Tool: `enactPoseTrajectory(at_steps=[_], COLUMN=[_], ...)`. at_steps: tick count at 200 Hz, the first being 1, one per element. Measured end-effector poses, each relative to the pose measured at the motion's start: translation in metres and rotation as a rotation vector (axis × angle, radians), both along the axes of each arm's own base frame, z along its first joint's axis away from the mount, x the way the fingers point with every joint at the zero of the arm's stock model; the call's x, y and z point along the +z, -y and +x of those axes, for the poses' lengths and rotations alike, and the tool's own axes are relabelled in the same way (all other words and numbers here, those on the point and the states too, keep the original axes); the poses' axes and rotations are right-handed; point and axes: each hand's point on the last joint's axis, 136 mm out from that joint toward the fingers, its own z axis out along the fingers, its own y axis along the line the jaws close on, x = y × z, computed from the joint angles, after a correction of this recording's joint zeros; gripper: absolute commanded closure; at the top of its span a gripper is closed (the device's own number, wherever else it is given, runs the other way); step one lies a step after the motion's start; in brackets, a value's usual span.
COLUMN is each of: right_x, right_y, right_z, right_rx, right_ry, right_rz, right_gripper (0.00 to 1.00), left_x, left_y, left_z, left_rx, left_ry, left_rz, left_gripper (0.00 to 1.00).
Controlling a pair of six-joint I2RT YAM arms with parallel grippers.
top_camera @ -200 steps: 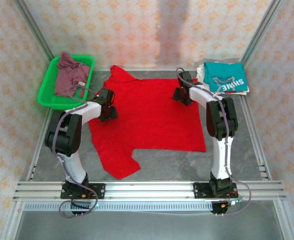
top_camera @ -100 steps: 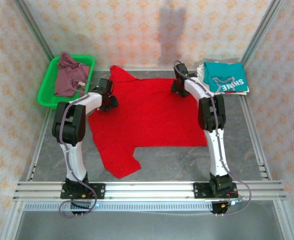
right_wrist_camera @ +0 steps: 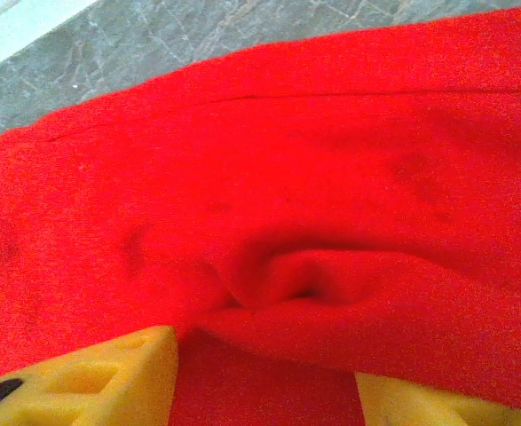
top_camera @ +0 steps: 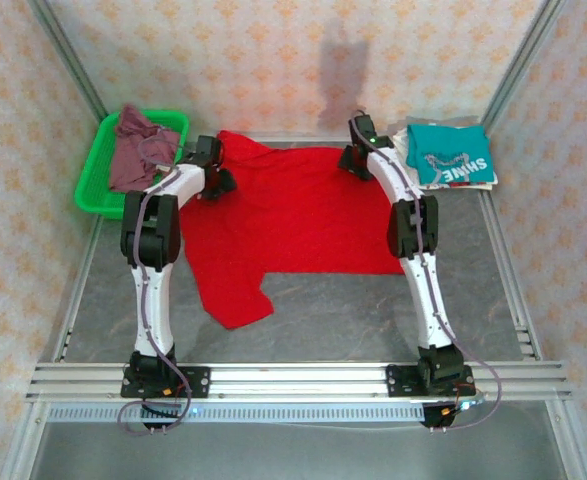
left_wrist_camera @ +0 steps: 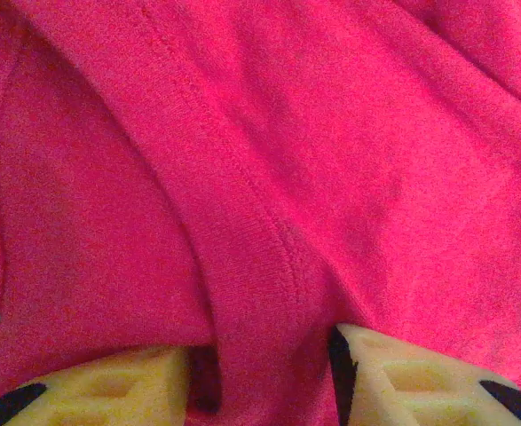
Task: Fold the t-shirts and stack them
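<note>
The bright red t-shirt (top_camera: 293,220) lies spread across the middle of the table, one sleeve pointing at the near edge. My left gripper (top_camera: 218,180) is at its far left corner by the collar. In the left wrist view a raised ridge of red cloth (left_wrist_camera: 260,293) runs between the yellow fingers of that gripper (left_wrist_camera: 260,359), which is part open around it. My right gripper (top_camera: 352,165) sits at the shirt's far right edge. Its fingers stand apart over flat cloth, with a bunched fold (right_wrist_camera: 313,293) just ahead of the gripper (right_wrist_camera: 264,368). A folded teal t-shirt (top_camera: 453,157) lies at the back right on a whitish one (top_camera: 403,143).
A green mesh basket (top_camera: 88,192) at the back left holds a crumpled mauve t-shirt (top_camera: 133,155). Metal frame posts and patterned walls close in the sides and back. Bare grey table (top_camera: 343,310) lies between the red shirt and the arm bases.
Both arms have stretched toward the back wall and the red shirt has slid that way with them. The right jaws have widened.
</note>
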Motion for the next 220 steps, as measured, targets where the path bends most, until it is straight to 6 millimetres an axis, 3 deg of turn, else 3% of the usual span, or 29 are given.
enactPoseTrajectory(at_steps=[23,47,62,78,91,98,111,121,131,149,162,173,194,220], right_x=[0.006,0.023,0.049,0.095,0.131,0.147,0.168,0.164,0.148,0.098,0.069,0.058,0.067,0.08], right_y=[-0.004,-0.005,-0.007,-0.013,-0.019,-0.022,-0.024,-0.018,-0.008,0.011,0.025,0.034,0.04,0.031], right_z=[-0.003,-0.019,-0.047,-0.092,-0.133,-0.154,-0.192,-0.216,-0.238,-0.274,-0.297,-0.31,-0.314,-0.309], right_rx=[0.027,0.07,0.105,0.15,0.19,0.213,0.251,0.261,0.256,0.24,0.222,0.207,0.184,0.206], right_ry=[-0.007,-0.024,-0.025,0.044,0.141,0.203,0.324,0.369,0.386,0.325,0.282,0.278,0.36,0.474], right_rz=[0.017,0.004,-0.007,0.001,0.025,0.044,0.081,0.091,0.088,0.048,0.016,-0.004,-0.007,0.036], right_gripper=[0.38,0.35,0.33,0.31,0.29,0.28,0.26,0.26,0.26,0.25,0.25,0.25,0.25,0.25], left_x=[0.005,0.034,0.076,0.121,0.143,0.144,0.131,0.11,0.091,0.067,0.056,0.047,0.023,0.007], left_y=[0.0,0.0,0.002,0.006,0.007,0.005,-0.004,-0.01,-0.013,-0.015,-0.01,-0.001,0.009,0.015], left_z=[-0.01,-0.048,-0.08,-0.121,-0.159,-0.181,-0.22,-0.255,-0.286,-0.33,-0.347,-0.356,-0.37,-0.374], left_rx=[-0.003,-0.005,-0.006,0.0,0.005,0.016,0.043,0.064,0.074,0.096,0.101,0.092,0.099,0.107], left_ry=[-0.009,-0.004,0.065,0.163,0.23,0.241,0.226,0.174,0.127,0.059,0.041,0.019,-0.085,-0.166], left_rz=[-0.005,-0.002,0.01,0.015,0.007,0.007,0.011,0.01,0.005,-0.016,-0.043,-0.082,-0.121,-0.132], left_gripper=[0.51,0.48,0.43,0.39,0.38,0.37,0.34,0.33,0.32,0.3,0.3,0.31,0.31,0.33])
